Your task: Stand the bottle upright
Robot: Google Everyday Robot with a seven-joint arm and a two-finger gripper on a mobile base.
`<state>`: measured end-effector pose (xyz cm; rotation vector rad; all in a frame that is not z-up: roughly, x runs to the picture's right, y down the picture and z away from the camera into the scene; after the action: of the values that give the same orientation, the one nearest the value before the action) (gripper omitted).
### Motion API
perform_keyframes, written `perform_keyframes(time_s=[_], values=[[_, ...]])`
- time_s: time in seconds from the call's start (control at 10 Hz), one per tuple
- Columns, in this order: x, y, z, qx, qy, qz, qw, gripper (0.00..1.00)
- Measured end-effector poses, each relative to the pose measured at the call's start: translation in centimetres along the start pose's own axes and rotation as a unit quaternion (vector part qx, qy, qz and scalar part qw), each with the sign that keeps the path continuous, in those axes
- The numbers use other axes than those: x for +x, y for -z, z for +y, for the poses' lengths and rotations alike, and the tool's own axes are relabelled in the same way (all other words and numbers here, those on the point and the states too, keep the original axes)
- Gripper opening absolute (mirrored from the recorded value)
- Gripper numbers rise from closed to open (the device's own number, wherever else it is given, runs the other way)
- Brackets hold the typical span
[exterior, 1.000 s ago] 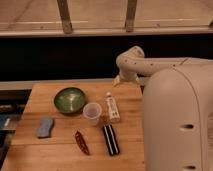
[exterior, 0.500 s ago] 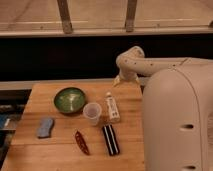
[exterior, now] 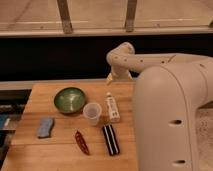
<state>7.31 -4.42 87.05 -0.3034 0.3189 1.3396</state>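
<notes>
Bottle (exterior: 112,108) lying flat mid-frame on wooden table (exterior: 60,150), cap toward top. Cup (exterior: 92,112) just left, upright. Green bowl (exterior: 69,99) further left; only their own inner walls visible. Gripper (exterior: 110,80) above bottle, jaws apart, holding nothing.

Wooden table (exterior: 55,152) holds five bystanders. Green bowl (exterior: 69,99) sits at the back, centre-left, upright. Translucent plastic cup (exterior: 92,112) is just beside the bowl's front-right rim, upright, mouth up. Blue-grey sponge (exterior: 45,127) lies flat near the left edge, well apart from the rest. Red chili pepper (exterior: 81,142) lies in front of the cup. Black bar with white stripes (exterior: 111,139) lies flat to the chili's right, apart from it. Behind: dark wall band, light ledge, two metal posts (exterior: 64,15).
</notes>
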Motion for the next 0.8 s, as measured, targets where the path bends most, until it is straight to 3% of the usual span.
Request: perform_keyframes(time_s=[0.3, 0.8], values=[[0.6, -1.4, 1.5, -0.002, 0.023, 0.018, 0.9996, 0.80], [1.9, -6.3, 3.1, 0.005, 0.044, 0.066, 0.9968, 0.80]])
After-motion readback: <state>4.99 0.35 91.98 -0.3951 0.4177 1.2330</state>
